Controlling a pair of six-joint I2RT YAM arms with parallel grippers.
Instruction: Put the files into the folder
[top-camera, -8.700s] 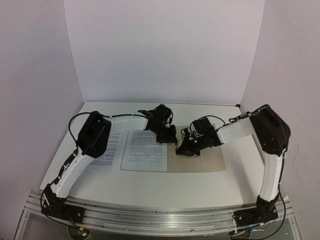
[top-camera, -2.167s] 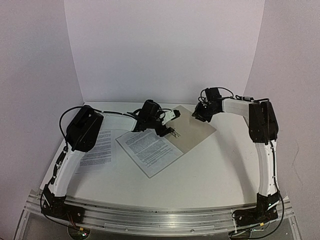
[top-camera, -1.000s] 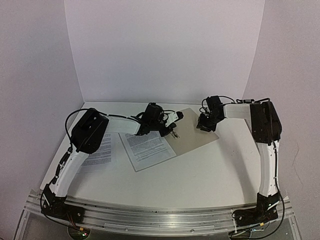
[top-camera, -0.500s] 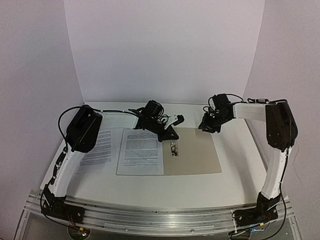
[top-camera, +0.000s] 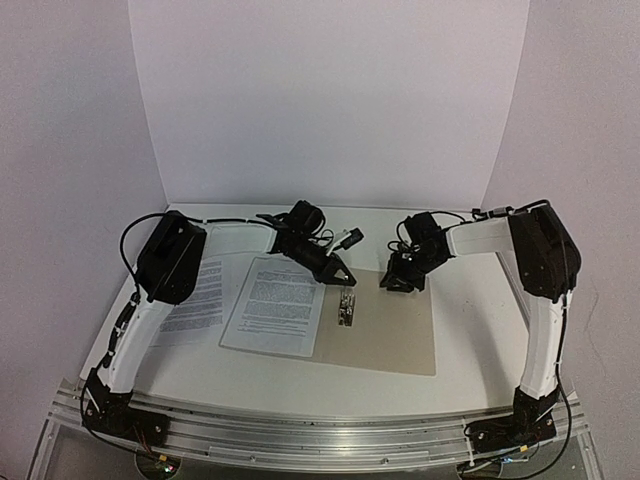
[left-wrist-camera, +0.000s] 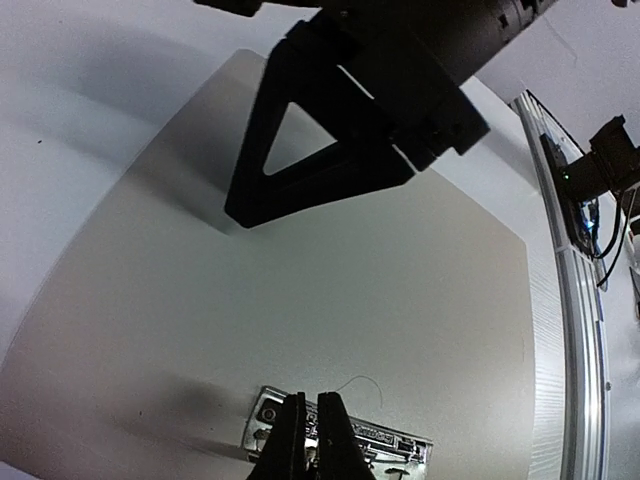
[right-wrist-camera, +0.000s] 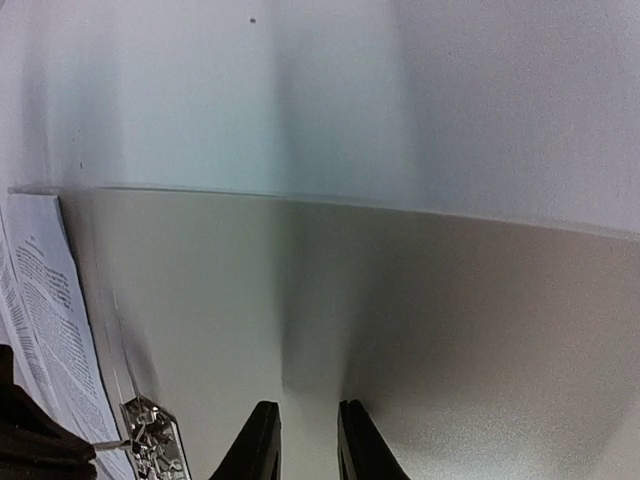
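Note:
The folder (top-camera: 385, 325) lies open and flat on the table, tan, with a metal clip (top-camera: 347, 305) near its spine. One of the files (top-camera: 275, 305), a printed sheet, rests on the folder's left half. The other sheet (top-camera: 200, 300) lies on the table farther left. My left gripper (top-camera: 347, 281) is shut, its tips pinching the clip (left-wrist-camera: 345, 445). My right gripper (top-camera: 392, 285) hovers low over the folder's back part (right-wrist-camera: 420, 330), open a narrow gap with nothing between the fingers (right-wrist-camera: 258, 445).
White walls close in the table (top-camera: 470, 360) at the back and both sides. In the left wrist view, the right gripper's black fingers (left-wrist-camera: 340, 185) hang just beyond the clip. The metal rail (top-camera: 320, 435) runs along the near edge.
The folder and the sheet on it have turned slightly, now skewed. My right gripper moved over the folder's back edge. The left gripper stayed at the clip.

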